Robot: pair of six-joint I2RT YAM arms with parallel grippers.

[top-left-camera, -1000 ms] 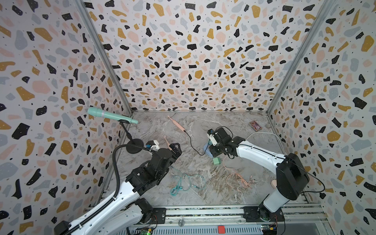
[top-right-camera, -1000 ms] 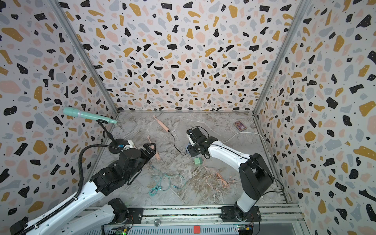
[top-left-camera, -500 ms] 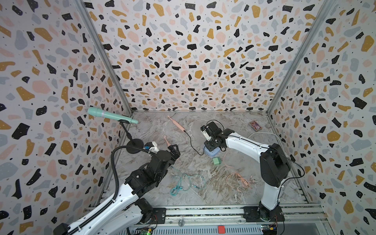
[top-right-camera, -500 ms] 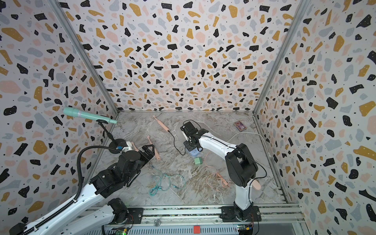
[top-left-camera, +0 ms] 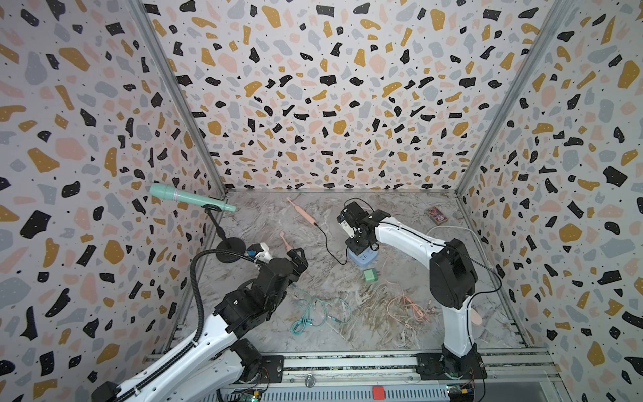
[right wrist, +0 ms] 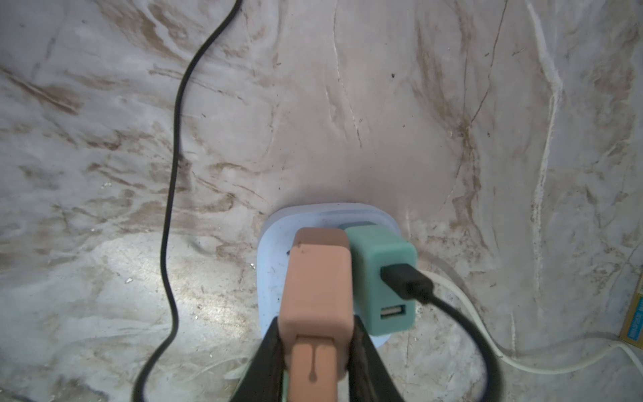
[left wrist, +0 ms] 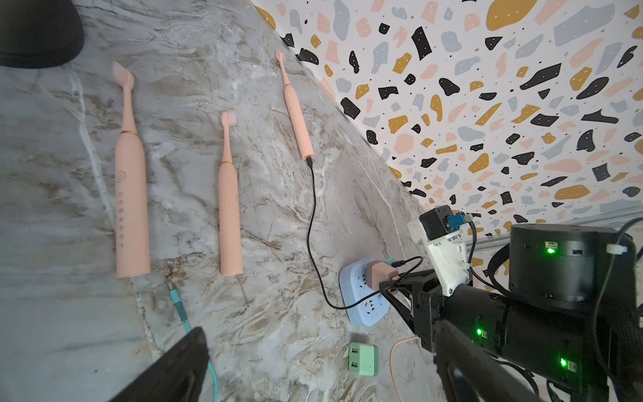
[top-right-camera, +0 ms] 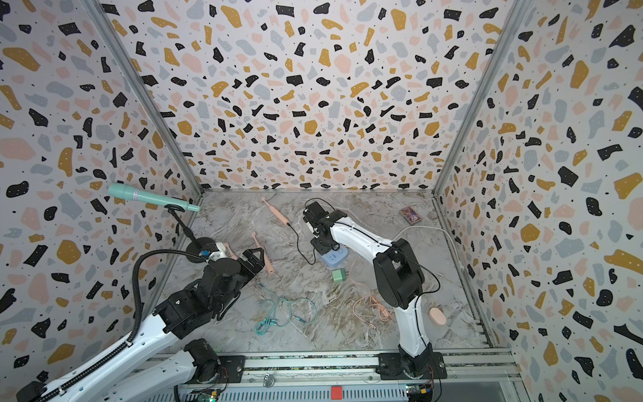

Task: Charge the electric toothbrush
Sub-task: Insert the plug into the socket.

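Note:
Three pink electric toothbrushes lie on the marble floor: two (left wrist: 132, 209) (left wrist: 229, 215) unplugged, the far one (top-left-camera: 301, 213) joined by a black cable (left wrist: 313, 209) to a teal adapter (right wrist: 382, 278) in the light-blue power strip (top-left-camera: 368, 260). My right gripper (right wrist: 318, 330) is shut on a pink adapter (right wrist: 318, 278) that stands on the strip's face beside the teal one. Its prongs are hidden. My left gripper (left wrist: 320, 351) hangs open and empty above the floor, near the two loose toothbrushes (top-right-camera: 268, 264).
A loose green adapter (top-left-camera: 370, 275) lies just in front of the strip. A teal cable (top-left-camera: 313, 313) and a pink cable (top-left-camera: 407, 306) sprawl at the front. A teal microphone (top-left-camera: 188, 198) on its stand rises at the left wall. A small card box (top-left-camera: 436, 214) lies back right.
The right arm's elbow swung left and back while its gripper stayed over the power strip with the pink adapter. The left arm has barely moved.

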